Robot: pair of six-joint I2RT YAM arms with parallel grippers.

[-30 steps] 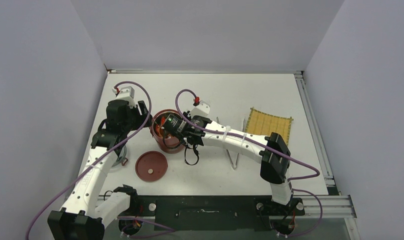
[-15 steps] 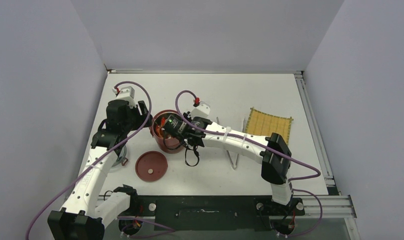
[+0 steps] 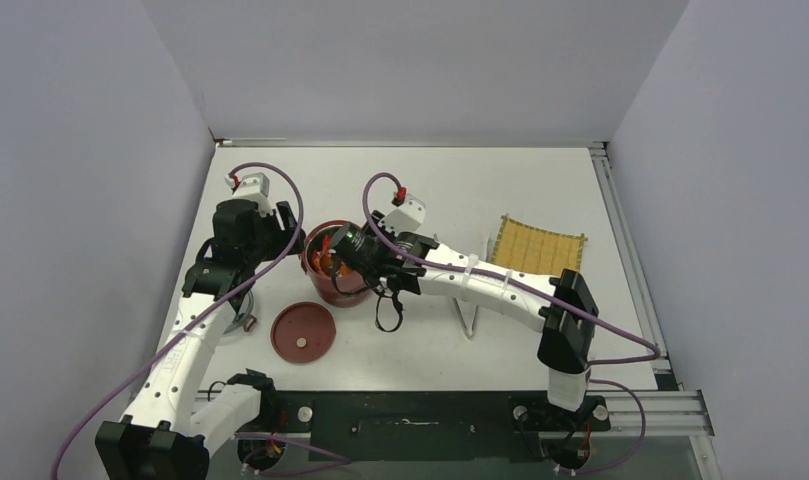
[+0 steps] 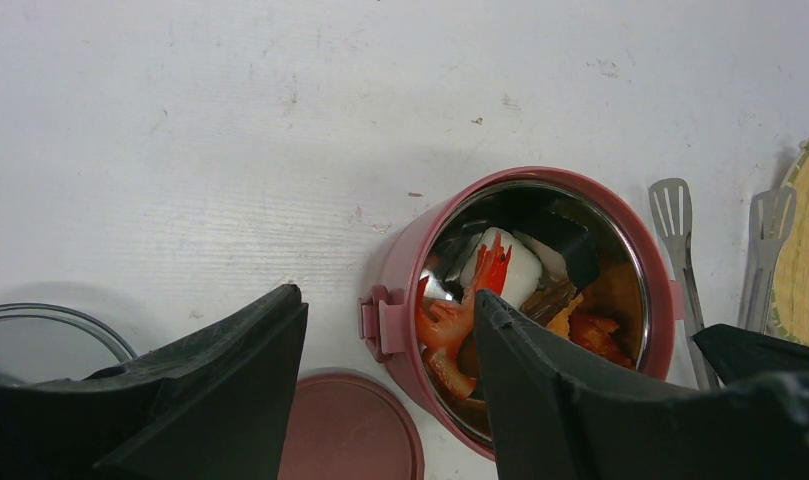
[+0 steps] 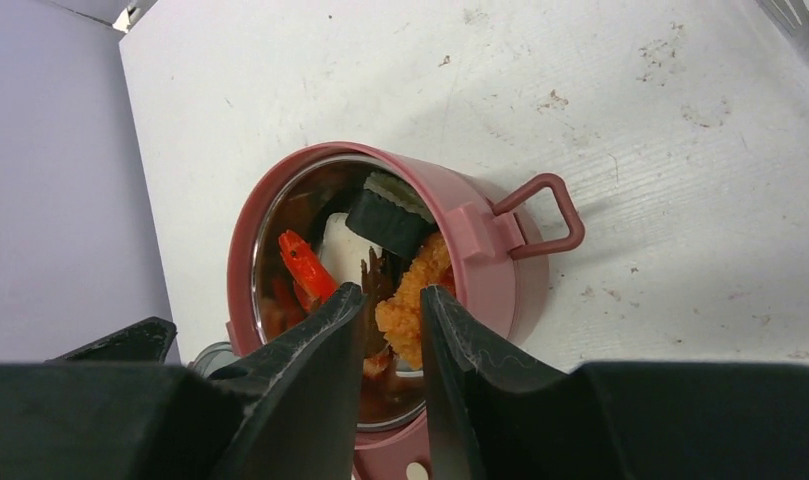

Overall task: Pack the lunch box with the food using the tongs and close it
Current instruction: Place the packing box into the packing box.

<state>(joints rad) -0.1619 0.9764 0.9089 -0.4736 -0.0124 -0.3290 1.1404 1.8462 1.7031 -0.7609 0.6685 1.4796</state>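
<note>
While both arms lean in over the table in the top view, the dark-red lunch box stands left of centre. It is open, and its flat lid lies on the table just in front. The left pincer is at the box's left side. The right pincer is over its mouth, jaw gap not readable from here. The tongs lie on the table right of the box, in neither pincer, with the yellow woven mat further right.

Left wrist view: left pincer wide, nothing between the fingers; the box's side clasp shows in the gap. The lunch box holds food: a white ball, a red shrimp, orange bits. The tongs' slotted tips lie beside the box. A clear round rim sits at lower left.

Right wrist view: right pincer narrow, just a thin slit between the fingers, nothing visibly clamped. It hovers above the open lunch box. Inside are a black-wrapped white block, a red piece and an orange crumbed piece seen through the slit.
</note>
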